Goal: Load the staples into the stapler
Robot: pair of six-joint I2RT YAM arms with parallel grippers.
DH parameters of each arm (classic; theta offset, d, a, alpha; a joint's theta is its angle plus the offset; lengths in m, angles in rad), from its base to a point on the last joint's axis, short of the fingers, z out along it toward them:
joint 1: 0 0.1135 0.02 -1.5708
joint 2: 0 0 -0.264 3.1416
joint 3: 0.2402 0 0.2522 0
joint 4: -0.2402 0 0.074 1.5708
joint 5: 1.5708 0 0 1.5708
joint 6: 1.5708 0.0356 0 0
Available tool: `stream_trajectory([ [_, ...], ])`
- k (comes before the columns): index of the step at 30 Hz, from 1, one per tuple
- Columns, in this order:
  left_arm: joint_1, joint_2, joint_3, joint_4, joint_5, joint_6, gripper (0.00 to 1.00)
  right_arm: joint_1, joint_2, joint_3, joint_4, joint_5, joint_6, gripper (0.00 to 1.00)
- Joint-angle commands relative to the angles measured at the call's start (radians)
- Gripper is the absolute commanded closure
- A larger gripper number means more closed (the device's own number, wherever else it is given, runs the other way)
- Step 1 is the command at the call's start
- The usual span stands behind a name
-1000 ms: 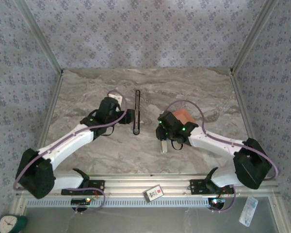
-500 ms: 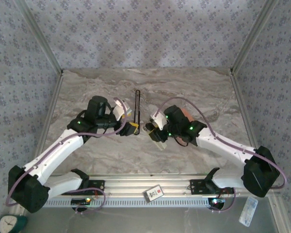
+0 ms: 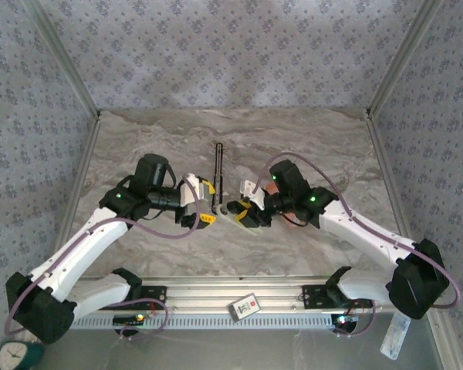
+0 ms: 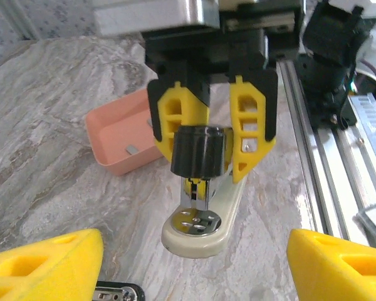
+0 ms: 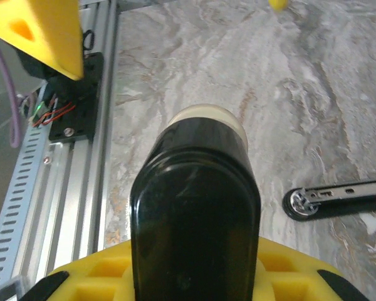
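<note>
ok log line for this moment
left gripper: open, facing stapler | right gripper: shut on stapler | pink tray: near stapler | black rail: flat on table

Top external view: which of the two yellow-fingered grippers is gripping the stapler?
The right gripper, clamped on the black-and-cream stapler. The left gripper faces it with jaws wide apart, holding nothing.

Left arm (image 3: 85, 239), right arm (image 3: 363, 231) reach inward, wrists facing; left jaws wide apart, right jaws clamped
</note>
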Motion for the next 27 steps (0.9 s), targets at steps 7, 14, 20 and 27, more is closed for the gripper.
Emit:
stream_trajectory([
  [7, -0.061, 0.061, 0.017, -0.058, 0.018, 0.131, 0.27, 0.007, -0.019, 0.069, -0.024, -0.108, -0.138, 0.98],
  [14, -0.068, 0.089, 0.017, -0.026, 0.027, 0.108, 0.29, 0.024, 0.0, 0.107, 0.008, -0.123, -0.148, 0.98],
  [20, -0.07, 0.094, 0.015, 0.001, 0.076, 0.076, 0.38, 0.033, 0.042, 0.145, 0.0, -0.124, -0.167, 0.98],
  [27, -0.07, 0.079, -0.001, 0.017, 0.072, 0.068, 0.58, 0.032, 0.071, 0.17, -0.003, -0.13, -0.172, 0.98],
])
